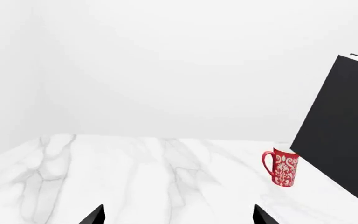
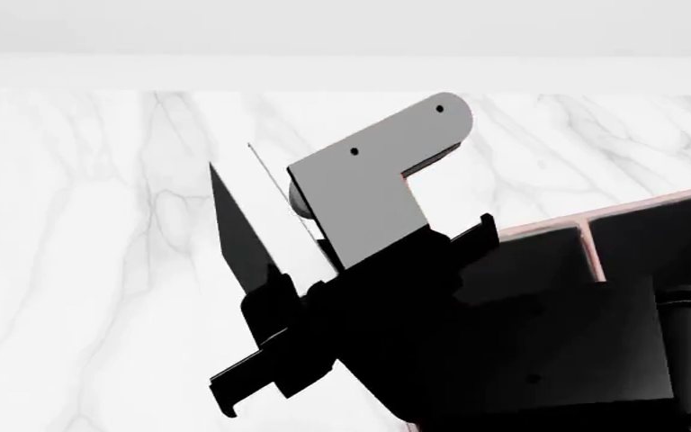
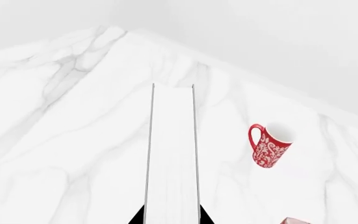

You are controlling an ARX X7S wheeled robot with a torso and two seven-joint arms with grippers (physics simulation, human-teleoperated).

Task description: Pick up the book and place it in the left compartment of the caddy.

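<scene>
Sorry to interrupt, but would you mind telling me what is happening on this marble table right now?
The right pincer is shut on the black book, holding it edge-up in the air above the marble table. In the head view the book hangs just left of the caddy, not yet inside its left compartment. The left pincer is open and holds nothing. A red mug stands upright on the table, clear of the book.

Red mug with white floral pattern, upright on white marble desk veined in grey, handle to one side, open mouth showing pale interior. Seen again in left wrist view. Plain white wall behind desk.
</scene>
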